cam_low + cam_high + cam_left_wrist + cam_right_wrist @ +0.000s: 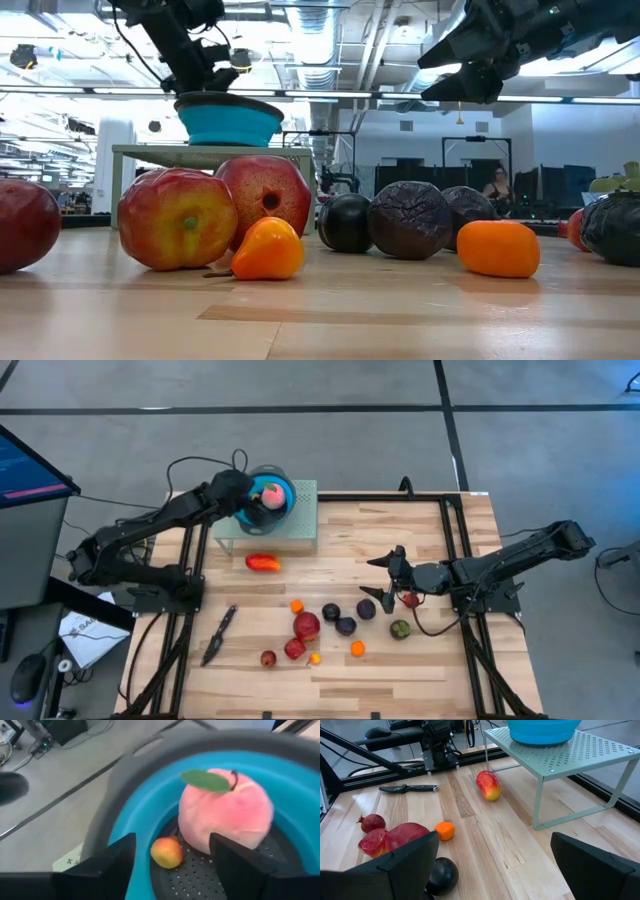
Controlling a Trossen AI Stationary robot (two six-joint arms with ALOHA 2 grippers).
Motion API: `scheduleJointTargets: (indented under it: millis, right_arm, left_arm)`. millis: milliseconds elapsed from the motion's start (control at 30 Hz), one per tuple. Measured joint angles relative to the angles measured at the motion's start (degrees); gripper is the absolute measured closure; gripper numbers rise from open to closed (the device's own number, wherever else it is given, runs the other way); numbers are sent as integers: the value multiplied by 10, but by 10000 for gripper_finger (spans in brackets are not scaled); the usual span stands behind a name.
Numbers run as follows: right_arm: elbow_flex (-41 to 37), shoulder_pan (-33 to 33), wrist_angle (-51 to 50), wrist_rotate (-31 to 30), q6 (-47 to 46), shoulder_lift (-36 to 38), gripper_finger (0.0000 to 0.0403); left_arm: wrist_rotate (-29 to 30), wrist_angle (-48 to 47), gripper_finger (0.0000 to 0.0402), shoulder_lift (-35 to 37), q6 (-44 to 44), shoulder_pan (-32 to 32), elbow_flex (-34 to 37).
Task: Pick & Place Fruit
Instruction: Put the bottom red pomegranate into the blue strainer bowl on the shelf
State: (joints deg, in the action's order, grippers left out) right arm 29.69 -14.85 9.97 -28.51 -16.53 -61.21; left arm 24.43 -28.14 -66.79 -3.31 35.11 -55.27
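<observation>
The round blue bowl stands on a pale green perforated stand at the table's far side. In the bowl lie a pink peach with a green leaf and a small yellow-red fruit. My left gripper hovers open over the bowl's inside, its fingers on either side of the small fruit without touching it. Red, dark purple, orange and green fruits lie scattered on the wooden table; the longer red-orange piece lies in front of the stand. My right gripper hangs open above the table's right half, holding nothing.
A black-handled knife lies on the table's left part, near the red fruits. The stand's legs rise from the boards. A small red fruit lies under the right arm. Bare boards stretch between the stand and the fruit cluster.
</observation>
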Motion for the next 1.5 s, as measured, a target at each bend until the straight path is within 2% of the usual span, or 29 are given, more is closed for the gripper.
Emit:
scheduleJointTargets:
  millis: [167, 367, 533, 667, 767, 900, 1033, 1200, 1367, 1500]
  right_arm:
    - [0, 0, 0, 0, 0, 0, 24]
    - [0, 0, 10, 0, 0, 0, 24]
    - [0, 10, 14, 0, 0, 0, 24]
    - [0, 19, 14, 0, 0, 0, 24]
    - [0, 23, 14, 0, 0, 0, 24]
    - [0, 23, 13, 0, 2, 0, 24]
    - [0, 23, 12, 0, 5, 0, 24]
    - [0, 23, 12, 1, 7, 0, 24]
    - [0, 23, 12, 0, 7, 0, 24]
    - [0, 23, 12, 0, 6, 0, 24]
  left_arm:
    - [-40, 1, 108, 57, 0, -3, 0]
    - [-66, 4, 100, 149, 18, -56, -23]
    - [-74, 8, 113, 205, 64, -167, -34]
    - [-84, -8, 128, 207, 119, -302, -35]
    - [-66, -28, 137, 169, 138, -428, -35]
    - [18, -51, 140, 81, 124, -582, -34]
    - [59, -49, 130, -15, 65, -688, -34]
    - [58, -49, 109, -118, -64, -753, -34]
    - [45, -43, 82, -197, -119, -785, -34]
    - [8, -37, 62, -234, -173, -792, -34]
